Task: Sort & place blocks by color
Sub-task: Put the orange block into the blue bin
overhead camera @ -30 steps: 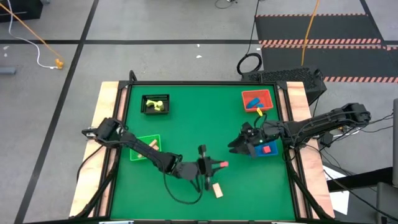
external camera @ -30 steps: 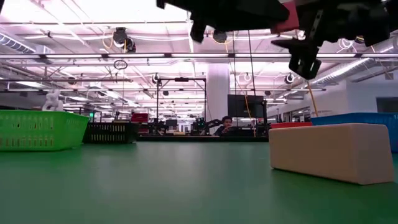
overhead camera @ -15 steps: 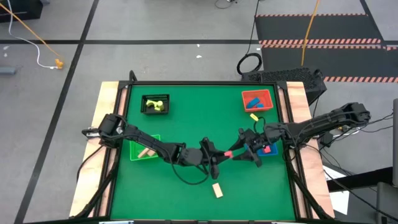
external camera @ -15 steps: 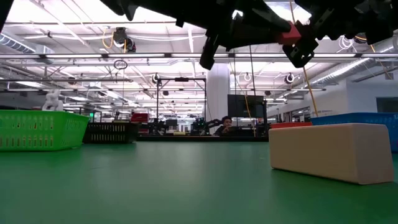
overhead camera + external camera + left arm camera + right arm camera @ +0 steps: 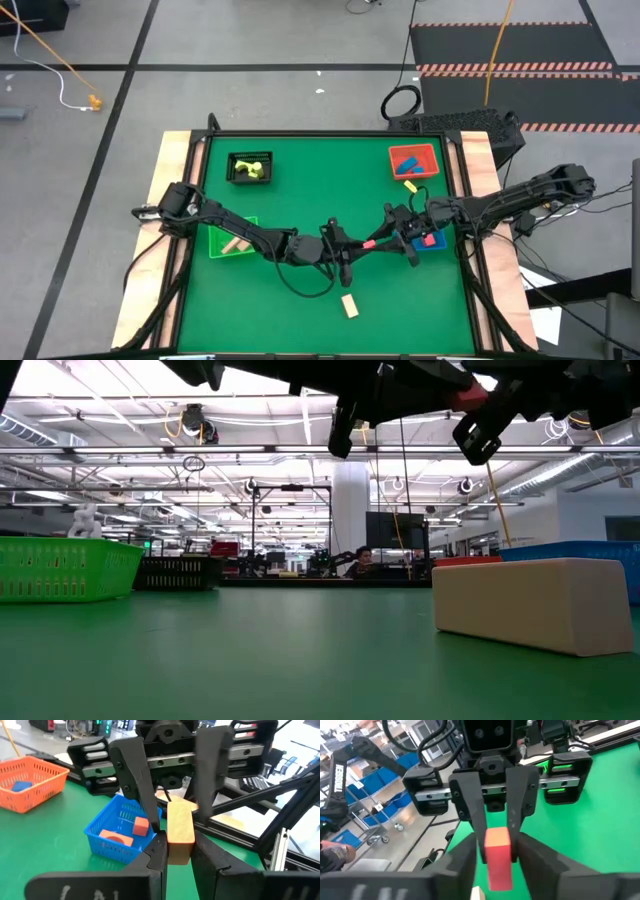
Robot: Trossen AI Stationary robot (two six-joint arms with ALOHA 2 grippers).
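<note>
My left gripper reaches in from the table's left and is shut on a red bar block, held in the air over mid-table. My right gripper faces it from the right. It is open, with one finger on each side of the bar's free end. The left wrist view shows the bar between my own fingers, with the right arm's fingers beyond it. A tan block lies flat on the green mat near the near edge. My left gripper pinches the red bar's near end between its two fingers. The fingers come level from the table's left and lie along the bar. The bar is lifted clear, about level, and sticks out toward the right gripper. My right gripper stands around the free end; I cannot tell whether it touches.
Blue bin with red blocks sits just right of the grippers. Red bin holds a blue block, with a yellow tag on my right arm's cable beside it. Green bin holds a tan block. Black bin holds yellow-green blocks.
My left gripper has carried the red bar from near the tan block toward the far right, up to the right gripper. My right gripper has barely moved from by the blue bin, and its fingers now stand around the bar's end. Little has moved in the last half second.
</note>
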